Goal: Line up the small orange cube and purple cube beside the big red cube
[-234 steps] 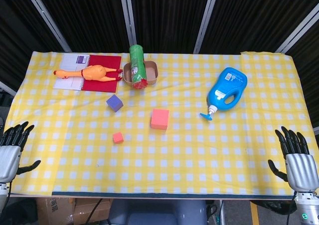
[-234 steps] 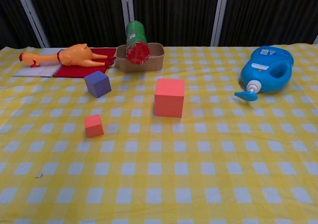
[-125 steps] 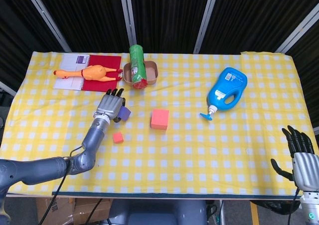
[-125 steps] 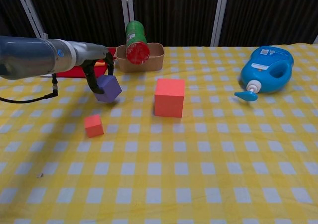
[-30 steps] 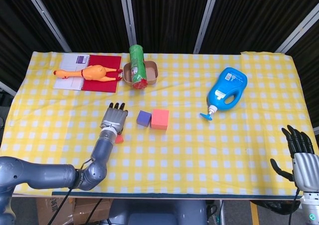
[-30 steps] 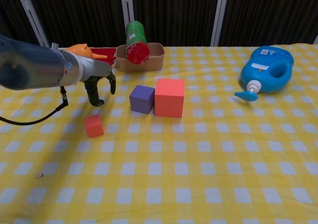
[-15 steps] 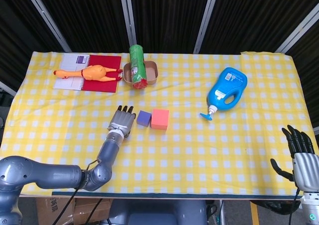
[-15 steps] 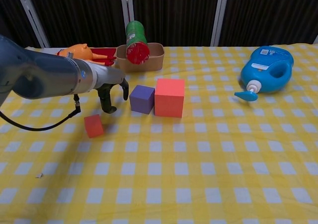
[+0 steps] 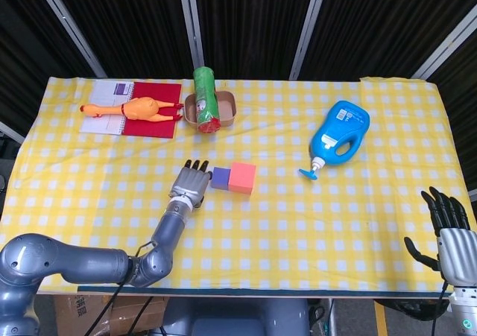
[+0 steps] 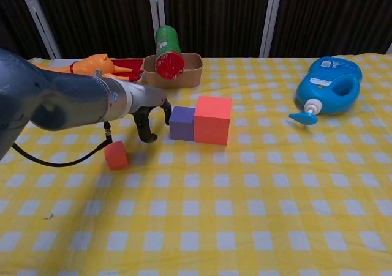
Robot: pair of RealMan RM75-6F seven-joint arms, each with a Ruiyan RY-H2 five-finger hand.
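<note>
Head view
- Big red foam cube (image 9: pixel 241 178): mid-table on the yellow checked tablecloth (image 9: pixel 313 224).
- Small purple foam cube (image 9: pixel 220 176): flush against the red cube's left face; this half of the row looks placed.
- Left metal-and-black robot hand (image 9: pixel 191 185): fingers spread, holding nothing, fingertips next to the purple cube's left side; contact cannot be told.
- Small orange foam cube: hidden here under the left hand and forearm.
- Right metal-and-black robot hand (image 9: pixel 449 239): at the table's near right corner, fingers apart, empty, well apart from all three cubes.

Chest view
- Red cube (image 10: pixel 212 119) and purple cube (image 10: pixel 182 123): side by side, touching.
- Small orange cube (image 10: pixel 116 154): alone on the cloth, nearer the robot than the purple cube and to its left, apart from the row.
- Left hand (image 10: pixel 150 118): fingers pointing down, wide, empty; the orange cube lies just below and to the left of it, towards the robot.
- Deciding relation: the orange cube is near the left hand, far from the right; I judge the left hand should draw back, take it, and set it at the purple cube's open left side.
</note>
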